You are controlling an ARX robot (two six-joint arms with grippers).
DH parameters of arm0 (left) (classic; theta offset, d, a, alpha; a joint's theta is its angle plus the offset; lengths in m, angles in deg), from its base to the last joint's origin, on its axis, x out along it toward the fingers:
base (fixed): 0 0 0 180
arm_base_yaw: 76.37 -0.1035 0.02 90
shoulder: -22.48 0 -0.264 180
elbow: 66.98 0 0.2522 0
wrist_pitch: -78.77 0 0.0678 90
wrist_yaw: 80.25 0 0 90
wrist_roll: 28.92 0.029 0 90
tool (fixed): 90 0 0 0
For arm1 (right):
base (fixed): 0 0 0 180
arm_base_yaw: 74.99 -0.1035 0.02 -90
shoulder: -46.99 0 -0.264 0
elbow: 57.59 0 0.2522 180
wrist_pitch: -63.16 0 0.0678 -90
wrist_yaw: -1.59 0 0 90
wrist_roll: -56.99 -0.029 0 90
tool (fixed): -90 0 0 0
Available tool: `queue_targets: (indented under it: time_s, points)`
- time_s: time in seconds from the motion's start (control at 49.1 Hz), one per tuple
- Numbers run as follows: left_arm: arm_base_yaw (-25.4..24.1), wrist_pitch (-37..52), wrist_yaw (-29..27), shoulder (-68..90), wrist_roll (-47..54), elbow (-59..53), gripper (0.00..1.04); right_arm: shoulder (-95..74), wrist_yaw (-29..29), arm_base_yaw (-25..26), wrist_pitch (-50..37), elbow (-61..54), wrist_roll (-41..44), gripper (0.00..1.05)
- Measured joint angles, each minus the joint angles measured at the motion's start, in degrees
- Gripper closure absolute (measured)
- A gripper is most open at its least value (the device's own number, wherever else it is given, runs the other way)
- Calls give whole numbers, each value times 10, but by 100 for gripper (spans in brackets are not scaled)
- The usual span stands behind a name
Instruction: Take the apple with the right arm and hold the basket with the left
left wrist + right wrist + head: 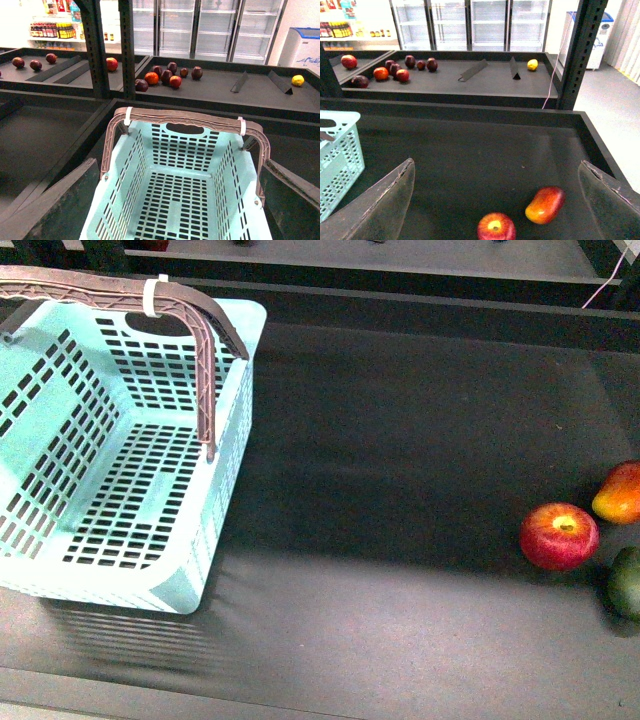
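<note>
On the dark shelf (400, 440), toward its right end, the apple (558, 536) is lying just beside an orange-red fruit (620, 493) and a green one (627, 582). The right gripper (496, 167) is hovering near it, jaws spread and empty. The left gripper (180, 165) (equally spread) is facing the basket (235, 440), so both grasps are pending and lowering onto the apple comes next.

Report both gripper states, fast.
Left gripper: open, holding nothing, facing the basket.
Right gripper: open, holding nothing; the apple is not grasped.
</note>
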Motion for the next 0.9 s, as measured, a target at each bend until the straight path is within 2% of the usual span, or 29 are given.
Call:
queue_targets:
  time_s: [0.713, 0.774, 0.814, 0.896]
  points:
    - [0, 0, 0, 0, 0, 0, 7, 0, 0, 0, 0, 0, 0, 9]
    - [-26, -72, 94, 39, -89, 26, 7, 0, 0, 0, 0, 0, 0, 9]
    - [-33, -83, 134, 78, -172, 38, 7, 0, 0, 0, 0, 0, 0, 9]
    - [-28, -54, 149, 135, -284, 50, 7, 0, 0, 0, 0, 0, 0, 9]
